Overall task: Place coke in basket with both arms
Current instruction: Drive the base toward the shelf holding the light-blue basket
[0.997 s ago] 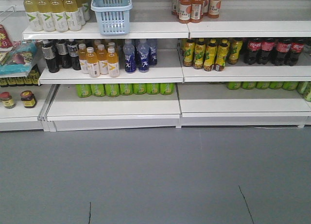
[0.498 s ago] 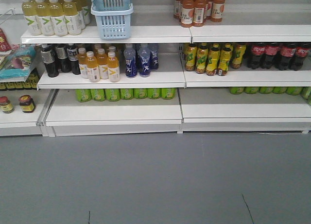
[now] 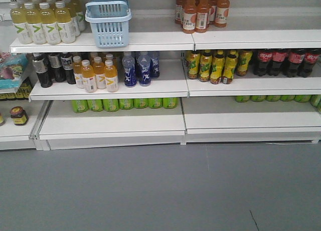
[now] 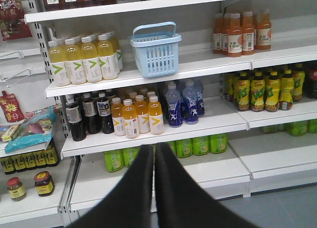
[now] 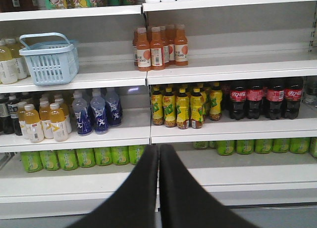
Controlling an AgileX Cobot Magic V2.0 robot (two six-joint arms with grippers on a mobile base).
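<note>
The left gripper (image 4: 151, 151) and right gripper (image 5: 159, 150) are both pinched closed on nothing. The basket (image 3: 108, 25) sits on a shelf (image 3: 160, 40) by the yellow drinks (image 3: 42, 25), but I can't spot a red coke can anywhere, so an arm may well go for the dark cola bottles (image 3: 283, 56) instead

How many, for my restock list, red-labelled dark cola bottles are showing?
4, side by side on the middle shelf's right end: dark plastic cola bottles with red labels. Others may hide behind.

Blue basket (image 3: 108, 25) on top shelf (image 3: 155, 39), cola bottles (image 3: 281, 61) — far right
</note>
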